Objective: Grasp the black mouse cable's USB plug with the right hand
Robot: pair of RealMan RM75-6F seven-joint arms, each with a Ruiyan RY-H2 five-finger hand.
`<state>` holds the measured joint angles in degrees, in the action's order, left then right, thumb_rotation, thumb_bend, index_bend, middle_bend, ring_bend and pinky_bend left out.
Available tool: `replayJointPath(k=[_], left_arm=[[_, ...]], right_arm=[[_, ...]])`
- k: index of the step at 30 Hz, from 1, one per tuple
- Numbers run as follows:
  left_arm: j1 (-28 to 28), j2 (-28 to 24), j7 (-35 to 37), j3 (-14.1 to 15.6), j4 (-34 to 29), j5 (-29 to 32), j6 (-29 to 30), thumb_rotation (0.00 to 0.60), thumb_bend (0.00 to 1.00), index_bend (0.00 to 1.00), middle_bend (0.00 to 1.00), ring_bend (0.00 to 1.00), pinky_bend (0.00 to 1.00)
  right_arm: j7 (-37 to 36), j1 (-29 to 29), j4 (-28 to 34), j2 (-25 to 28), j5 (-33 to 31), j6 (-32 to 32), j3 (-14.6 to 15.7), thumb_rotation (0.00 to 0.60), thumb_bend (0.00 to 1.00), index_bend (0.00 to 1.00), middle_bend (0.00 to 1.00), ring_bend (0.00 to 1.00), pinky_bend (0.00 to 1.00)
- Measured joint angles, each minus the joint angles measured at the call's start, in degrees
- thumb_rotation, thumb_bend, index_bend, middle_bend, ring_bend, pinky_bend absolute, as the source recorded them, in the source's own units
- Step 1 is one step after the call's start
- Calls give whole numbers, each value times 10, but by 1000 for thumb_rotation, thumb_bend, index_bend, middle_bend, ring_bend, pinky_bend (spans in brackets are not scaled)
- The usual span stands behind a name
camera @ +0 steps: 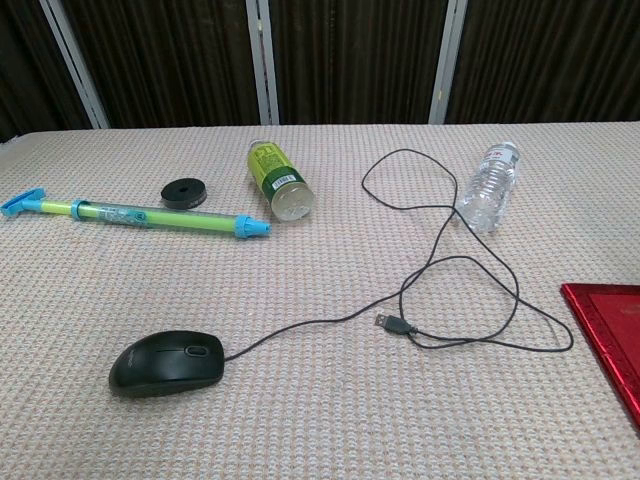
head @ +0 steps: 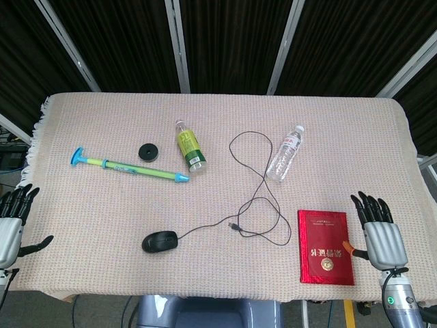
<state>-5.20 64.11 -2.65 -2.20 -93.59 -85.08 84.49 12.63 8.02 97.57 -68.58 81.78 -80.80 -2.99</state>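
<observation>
The black mouse (head: 160, 241) (camera: 166, 362) lies near the table's front edge, left of centre. Its black cable (head: 254, 179) (camera: 455, 262) runs right, loops toward the back and returns to the USB plug (head: 235, 225) (camera: 395, 324), which lies free on the cloth. My right hand (head: 379, 234) hovers above the table at the front right, fingers spread, holding nothing, well right of the plug. Over at the left edge sits my left hand (head: 13, 222), also empty with its fingers apart. Neither hand shows in the chest view.
A red booklet (head: 325, 246) (camera: 610, 335) lies between the plug and my right hand. A clear water bottle (head: 286, 152) (camera: 487, 199) and a green bottle (head: 189, 148) (camera: 278, 179) lie further back. A blue-green tube (head: 128, 166) (camera: 135, 214) and a black disc (head: 148, 151) (camera: 183, 192) sit left.
</observation>
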Motion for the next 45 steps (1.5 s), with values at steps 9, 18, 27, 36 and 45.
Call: replayJointPath(k=[9, 18, 27, 36, 45], left_arm=[[1, 2, -7, 1, 1, -1, 2, 600, 142, 0, 0, 0, 0], [3, 1, -6, 3, 2, -3, 4, 600, 142, 0, 0, 0, 0], [3, 2, -9, 6, 0, -14, 7, 600, 142, 0, 0, 0, 0], [0, 1, 0, 9, -3, -18, 0, 599, 142, 0, 0, 0, 0], [-1, -6, 15, 13, -5, -19, -5, 600, 142, 0, 0, 0, 0]], right_arm=[[-5, 1, 6, -1, 0, 5, -1, 600, 106, 18, 0, 0, 0], [-11, 14, 35, -6, -17, 21, -17, 600, 95, 101, 0, 0, 0], [15, 45, 74, -34, -53, 37, -54, 600, 98, 339, 96, 0, 0], [104, 97, 92, -124, -106, 64, -80, 600, 134, 470, 145, 0, 0], [203, 142, 75, -252, -161, 75, -77, 600, 148, 497, 154, 0, 0]])
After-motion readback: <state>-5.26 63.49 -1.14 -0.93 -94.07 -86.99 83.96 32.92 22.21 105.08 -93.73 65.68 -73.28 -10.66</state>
